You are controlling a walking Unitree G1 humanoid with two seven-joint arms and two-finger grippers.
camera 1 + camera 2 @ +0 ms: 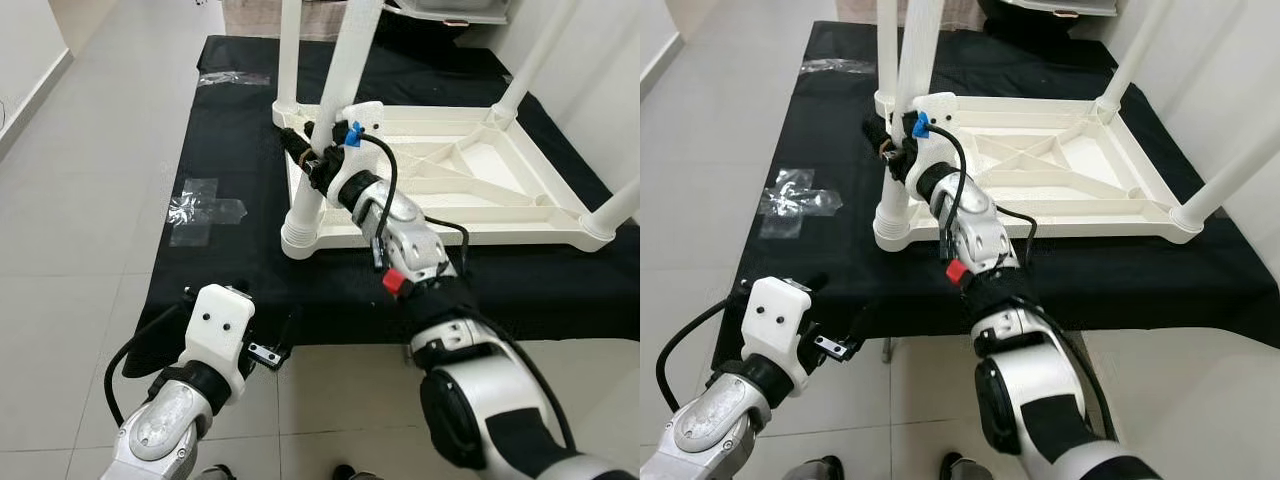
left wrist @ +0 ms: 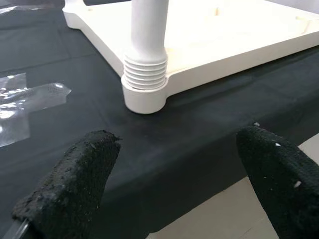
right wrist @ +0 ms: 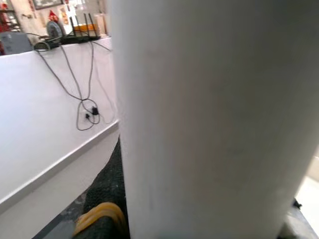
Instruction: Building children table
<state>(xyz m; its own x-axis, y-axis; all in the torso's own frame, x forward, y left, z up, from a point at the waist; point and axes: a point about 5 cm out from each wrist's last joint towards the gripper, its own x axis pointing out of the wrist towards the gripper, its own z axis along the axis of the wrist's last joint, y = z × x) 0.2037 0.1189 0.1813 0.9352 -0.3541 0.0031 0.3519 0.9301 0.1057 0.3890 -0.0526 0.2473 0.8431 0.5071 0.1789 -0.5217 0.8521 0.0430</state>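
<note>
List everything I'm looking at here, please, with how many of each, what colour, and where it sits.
Tabletop: one, white, lying upside down on the black cloth.
Legs: four, white, standing up from the tabletop's corners; the near-left leg is gripped.
Cloth: one, black, spread over a work table.
Clear tape pieces: a few, on the cloth's left part, one more farther back.
Floor: pale tiles.
Right end effector: one, black fingers, closed around the near-left leg.
Left end effector: one, black fingers spread, low over the cloth's near edge, facing that leg's threaded base.
</note>
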